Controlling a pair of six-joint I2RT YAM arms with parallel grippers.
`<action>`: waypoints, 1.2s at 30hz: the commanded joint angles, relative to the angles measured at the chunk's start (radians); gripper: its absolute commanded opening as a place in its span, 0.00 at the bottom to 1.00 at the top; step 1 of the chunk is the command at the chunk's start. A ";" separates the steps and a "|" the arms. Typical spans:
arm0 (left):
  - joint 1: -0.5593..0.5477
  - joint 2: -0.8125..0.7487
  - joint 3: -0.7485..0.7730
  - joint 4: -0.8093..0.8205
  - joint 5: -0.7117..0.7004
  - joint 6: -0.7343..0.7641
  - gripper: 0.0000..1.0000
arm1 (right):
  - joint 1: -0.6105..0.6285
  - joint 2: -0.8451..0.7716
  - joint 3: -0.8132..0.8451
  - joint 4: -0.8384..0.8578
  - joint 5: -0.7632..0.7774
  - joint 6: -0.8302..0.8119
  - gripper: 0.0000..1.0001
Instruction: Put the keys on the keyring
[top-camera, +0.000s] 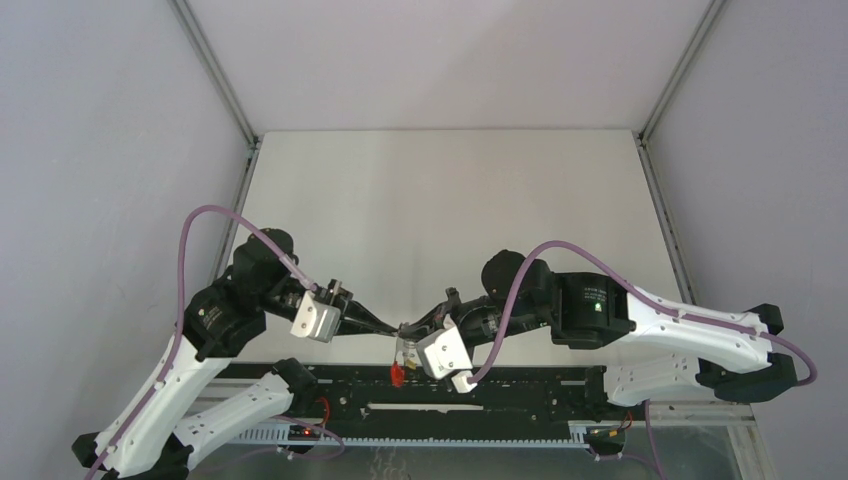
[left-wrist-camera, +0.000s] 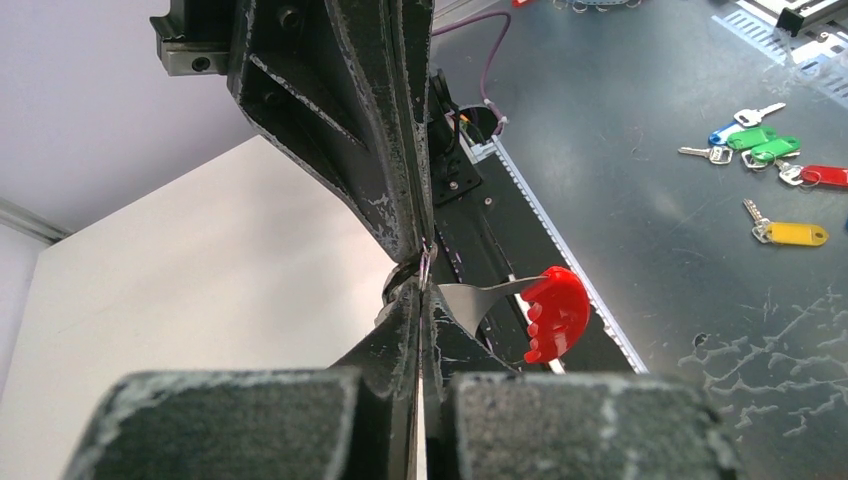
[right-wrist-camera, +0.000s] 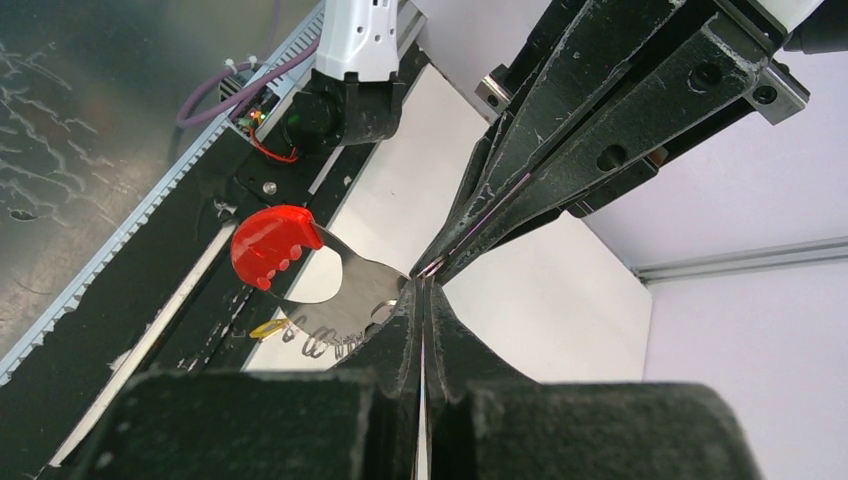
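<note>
1. Both arms fold inward from their bases, with the wrists levelled towards each other.
2. Red curved plastic keyring (right-wrist-camera: 270, 245), silver wire rings attached, hangs just beneath the meeting fingertips.
3. The left gripper (top-camera: 385, 328) and right gripper (top-camera: 412, 328) are pressed closed, tip to tip; which one pinches the keyring cannot be told.

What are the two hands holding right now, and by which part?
The left hand and right hand, both shut, pinch the keyring at its silver metal end; the red band hangs free.
</note>
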 joint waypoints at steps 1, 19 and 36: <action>-0.012 0.001 -0.009 0.034 -0.013 0.002 0.00 | 0.004 0.022 0.048 0.034 -0.016 -0.004 0.00; -0.039 0.006 0.001 0.004 -0.031 0.052 0.00 | -0.013 0.071 0.096 0.020 0.012 0.036 0.00; -0.049 -0.003 0.006 -0.040 -0.046 0.099 0.00 | -0.016 0.032 0.020 0.193 0.077 0.099 0.00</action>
